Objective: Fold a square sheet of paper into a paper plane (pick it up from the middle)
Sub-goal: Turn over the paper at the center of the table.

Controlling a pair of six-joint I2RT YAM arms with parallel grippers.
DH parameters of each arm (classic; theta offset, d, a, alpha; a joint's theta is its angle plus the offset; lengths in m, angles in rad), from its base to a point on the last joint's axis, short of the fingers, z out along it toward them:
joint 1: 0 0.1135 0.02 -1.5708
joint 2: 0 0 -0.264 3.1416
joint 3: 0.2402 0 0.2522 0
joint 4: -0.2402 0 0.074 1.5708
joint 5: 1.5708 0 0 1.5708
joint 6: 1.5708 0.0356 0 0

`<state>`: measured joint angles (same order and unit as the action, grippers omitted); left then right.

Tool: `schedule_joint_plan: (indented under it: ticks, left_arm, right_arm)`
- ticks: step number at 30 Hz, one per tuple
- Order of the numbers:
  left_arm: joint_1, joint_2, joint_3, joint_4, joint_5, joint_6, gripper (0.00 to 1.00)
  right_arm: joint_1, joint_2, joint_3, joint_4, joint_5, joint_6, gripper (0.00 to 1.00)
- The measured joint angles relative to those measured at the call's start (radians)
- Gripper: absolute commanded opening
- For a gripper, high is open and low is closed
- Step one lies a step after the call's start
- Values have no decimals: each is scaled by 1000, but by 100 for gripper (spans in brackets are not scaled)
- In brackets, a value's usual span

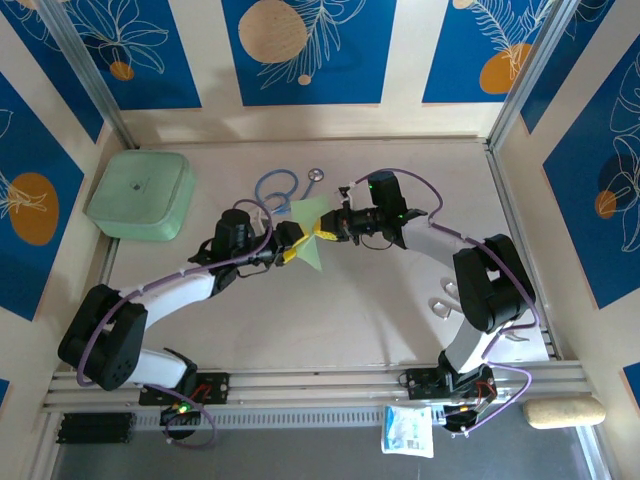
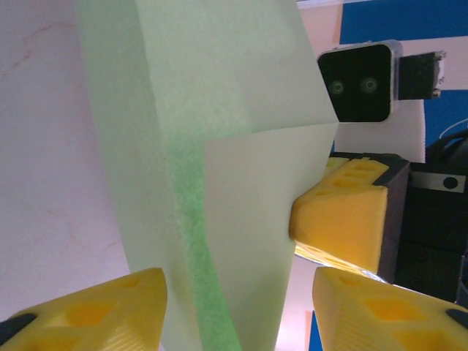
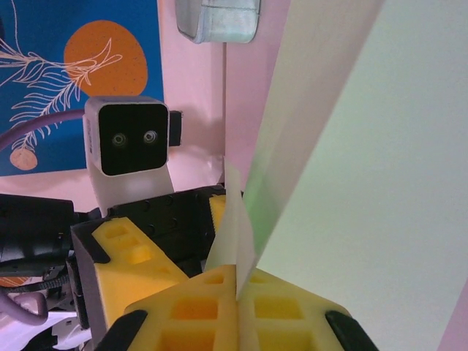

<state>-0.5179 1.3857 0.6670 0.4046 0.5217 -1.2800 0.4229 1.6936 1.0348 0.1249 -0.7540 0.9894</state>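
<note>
The square sheet of paper (image 1: 312,232) is pale green, folded into a pointed piece and held off the table between both grippers. Whether it has the shape of a paper plane I cannot tell. My right gripper (image 1: 330,233) is shut on one folded edge; in the right wrist view its yellow pads (image 3: 212,311) pinch the paper (image 3: 351,183) at the gripper's tip (image 3: 238,292). My left gripper (image 1: 288,247) straddles the paper (image 2: 219,146) from the other side. The left gripper (image 2: 241,311) has its jaws apart, with a gap beside its right finger (image 2: 387,314).
A thick mint-green box (image 1: 140,193) sits at the back left. A blue stethoscope (image 1: 278,188) lies just behind the paper. A pale looped object (image 1: 445,300) lies beside the right arm. Metal rails and walls border the table.
</note>
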Motion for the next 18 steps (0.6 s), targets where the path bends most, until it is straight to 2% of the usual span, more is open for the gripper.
schedule_joint_plan:
  ticks: [8, 18]
  left_arm:
    - [0, 11, 0, 34, 1, -4, 35]
    - [1, 11, -8, 70, -10, -21, 23]
  right_arm:
    - [-5, 1, -1, 17, -6, 8, 7]
    - [-6, 12, -17, 24, -6, 14, 9]
